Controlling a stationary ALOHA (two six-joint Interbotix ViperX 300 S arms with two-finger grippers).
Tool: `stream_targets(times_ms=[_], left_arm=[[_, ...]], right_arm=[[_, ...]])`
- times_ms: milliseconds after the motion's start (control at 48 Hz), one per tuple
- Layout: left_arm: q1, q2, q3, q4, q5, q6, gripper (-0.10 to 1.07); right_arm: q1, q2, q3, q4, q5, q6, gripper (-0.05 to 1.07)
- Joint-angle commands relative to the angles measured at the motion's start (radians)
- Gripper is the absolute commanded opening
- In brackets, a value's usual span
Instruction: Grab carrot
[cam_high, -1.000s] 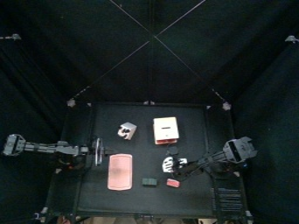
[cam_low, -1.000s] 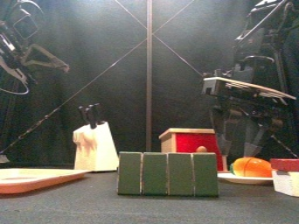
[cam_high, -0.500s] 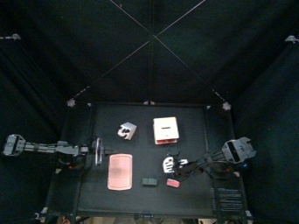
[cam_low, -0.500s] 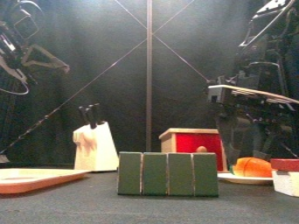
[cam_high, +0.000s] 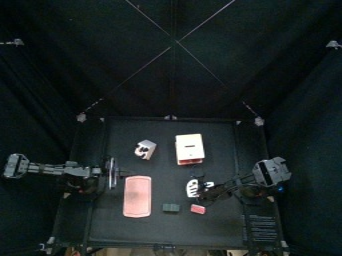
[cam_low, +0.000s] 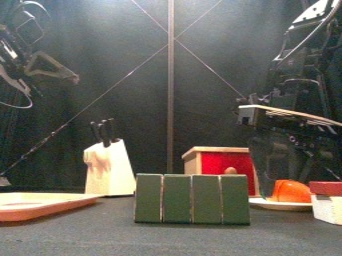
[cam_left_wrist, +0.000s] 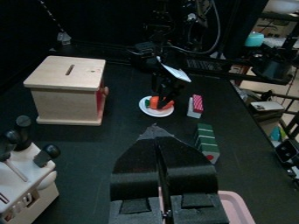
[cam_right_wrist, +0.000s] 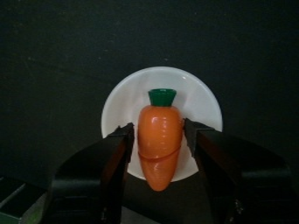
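Observation:
The orange carrot (cam_right_wrist: 162, 147) with a green top lies on a small white plate (cam_right_wrist: 163, 92). It also shows in the front view (cam_low: 290, 190) at the right and, small, in the left wrist view (cam_left_wrist: 163, 103). My right gripper (cam_right_wrist: 163, 129) is open and hangs straight over the plate, one jaw close on each side of the carrot. In the top view it is at the table's front right (cam_high: 203, 186). My left gripper (cam_left_wrist: 158, 149) is shut and empty, held above the table's left edge (cam_high: 96, 180).
A pink cutting board (cam_high: 135, 195) lies front left. A white knife block (cam_high: 144, 149) and a wooden box with a red side (cam_high: 190, 148) stand behind. A green block (cam_high: 171, 208) and a small red item (cam_high: 198, 209) sit at the front edge.
My right arm has come down slightly over the plate. The carrot and the left arm have not moved.

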Motion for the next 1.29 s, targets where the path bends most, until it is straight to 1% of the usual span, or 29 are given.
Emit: stream_targets(times_ms=[0,250,396,625,1271], left_arm=[[0.003,0.002,-0.012,-0.002,-0.009,0.000,-0.02],[0.003,0.002,-0.012,-0.002,-0.009,0.000,-0.02],[0.003,0.002,-0.012,-0.002,-0.009,0.000,-0.02],[0.003,0.002,-0.012,-0.002,-0.008,0.000,-0.02],[0.003,0.002,-0.014,0.000,-0.006,0.005,-0.02]], right_arm=[[-0.006,-0.017,-0.008,-0.005,-0.002,-0.002,0.81],[-0.006,-0.020,-0.015,-0.003,0.000,-0.002,0.71],[-0.006,-0.035,-0.037,-0.012,0.015,-0.003,0.68],[0.000,-0.055,-0.060,-0.031,0.061,-0.002,0.68],[0.002,-0.046,-0.060,-0.035,0.058,0.011,0.68]])
